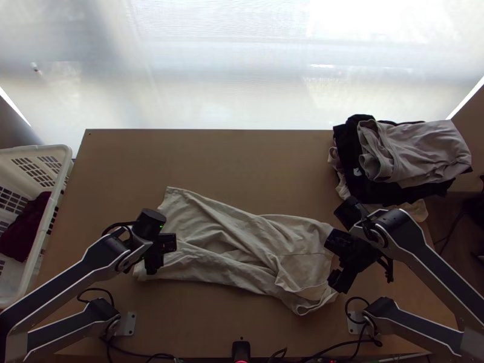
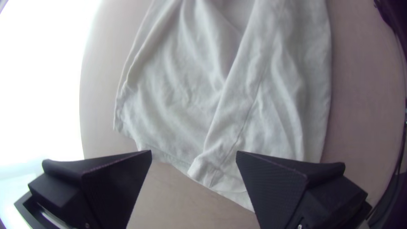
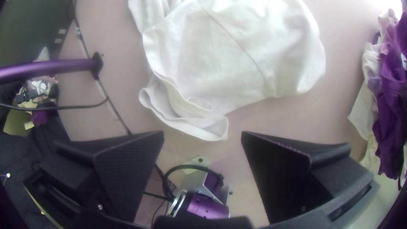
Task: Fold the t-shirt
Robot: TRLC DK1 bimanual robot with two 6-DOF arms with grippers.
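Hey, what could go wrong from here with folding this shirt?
The light t-shirt lies rumpled, so folding now could trap creases. Both the left gripper and right gripper are open at its ends; with its edges layered, either might pinch only one layer. The folded pile sits near the right arm, which might nudge it.

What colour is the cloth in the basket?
The cloth is dark purplish red, best seen from the top view.
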